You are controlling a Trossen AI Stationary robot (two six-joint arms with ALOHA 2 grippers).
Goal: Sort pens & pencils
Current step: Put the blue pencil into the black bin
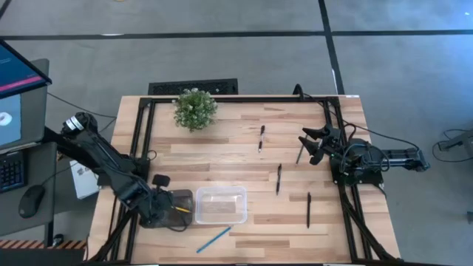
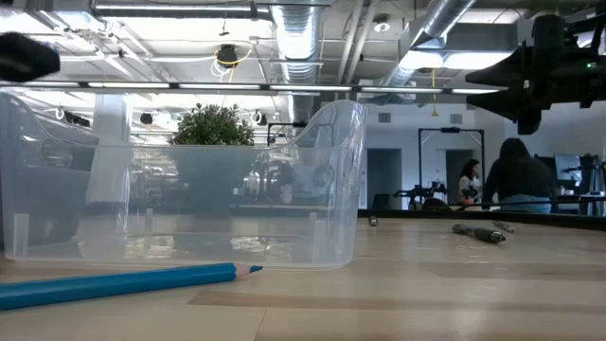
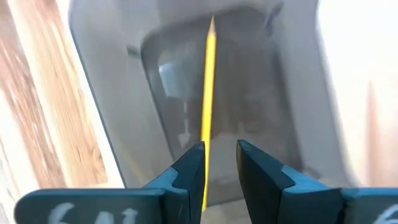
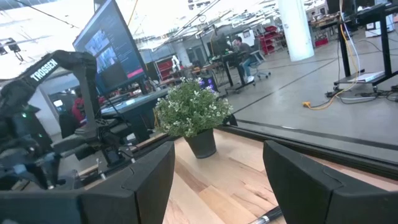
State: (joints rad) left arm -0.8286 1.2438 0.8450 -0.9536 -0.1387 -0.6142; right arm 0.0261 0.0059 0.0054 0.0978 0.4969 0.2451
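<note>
The left gripper (image 1: pixel 171 209) hangs just left of the clear bin (image 1: pixel 220 205), over a second, greyer bin (image 1: pixel 177 198); its jaws stand slightly apart, with the yellow pencil (image 3: pixel 208 93) beside one finger, lying loose in that bin. The blue pencil (image 1: pixel 213 239) lies on the table just below the clear bin. Four black pens (image 1: pixel 278 179) lie scattered to its right. The right gripper (image 1: pixel 313 144) hovers farther right, jaws wide and empty.

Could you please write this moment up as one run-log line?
left gripper: open over grey bin, yellow pencil in bin | right gripper: open, waiting at right edge | blue pencil, black pens: on table
</note>
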